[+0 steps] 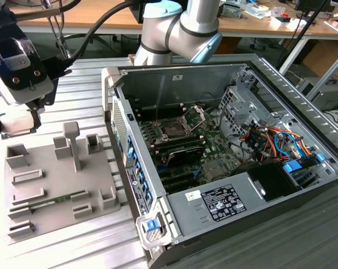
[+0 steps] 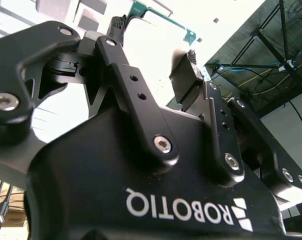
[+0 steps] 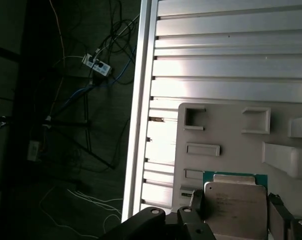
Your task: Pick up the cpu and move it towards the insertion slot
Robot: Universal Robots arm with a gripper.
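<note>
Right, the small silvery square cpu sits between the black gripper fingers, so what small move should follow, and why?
Probably carry it towards the exterior view's right, to the silver-framed insertion slot: the gripper appears shut on the cpu above the grey tray, and the slot's retaining plate stands open.

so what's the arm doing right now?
The gripper holds the cpu between its fingers above the grey fixture tray, at the exterior view's left. In the first wrist view the chip's silvery top shows, clamped from both sides, with the tray and the ribbed aluminium table beyond it. The insertion slot sits inside the open computer case at the exterior view's right, its retaining plate hinged up. The chip is still well away from it, over the tray.
</note>
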